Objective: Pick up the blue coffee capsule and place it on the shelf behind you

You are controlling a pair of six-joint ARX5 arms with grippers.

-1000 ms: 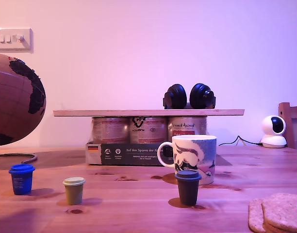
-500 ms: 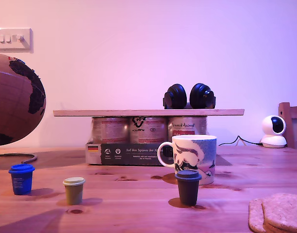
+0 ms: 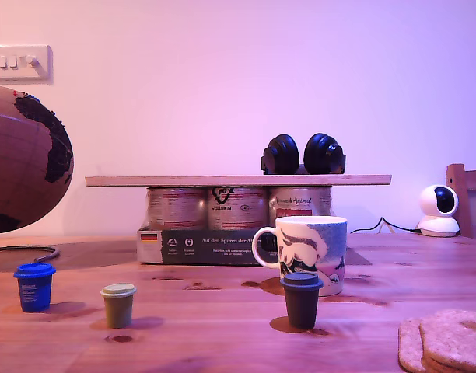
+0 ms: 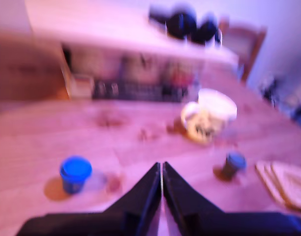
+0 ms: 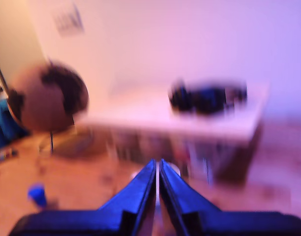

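the surface (image 3: 222, 326) is wooden and carries most things in the exterior view. a globe (image 3: 24, 159) stands at the exterior view's left edge. the shelf (image 3: 238, 180) is a pale plank resting on a row of tins (image 3: 238, 208), with headphones (image 3: 303, 155) on top of it. a mug (image 3: 309, 252) stands in front of the tins, and coasters (image 3: 448, 342) lie at the exterior view's lower right corner. a small white camera (image 3: 439, 210) sits toward the exterior view's right edge, behind the mug. three capsules stand upright in the foreground: the blue capsule (image 3: 34, 286) nearest the exterior view's left edge, a green capsule (image 3: 118, 304) just beside it, and a dark capsule (image 3: 302, 299) directly in front of the mug.

my first gripper (image 4: 161, 169) has its fingers (image 4: 143, 194) clenched together with nothing between them. in the first wrist view the blue capsule (image 4: 75, 173) stands on the surface near the fingertips, off to one side and clear of them; the dark capsule (image 4: 234, 164) is on the opposite side, and the mug (image 4: 209, 117) lies beyond the fingertips. this view is blurred.

my second gripper (image 5: 157, 166) has its fingers (image 5: 140, 189) clenched together, also grasping nothing. the blue capsule (image 5: 37, 195) is well apart from these fingers, low to one side. the shelf (image 5: 185, 118) and globe (image 5: 47, 101) lie far beyond the fingertips. this view is heavily blurred.

neither arm appears in the exterior view.
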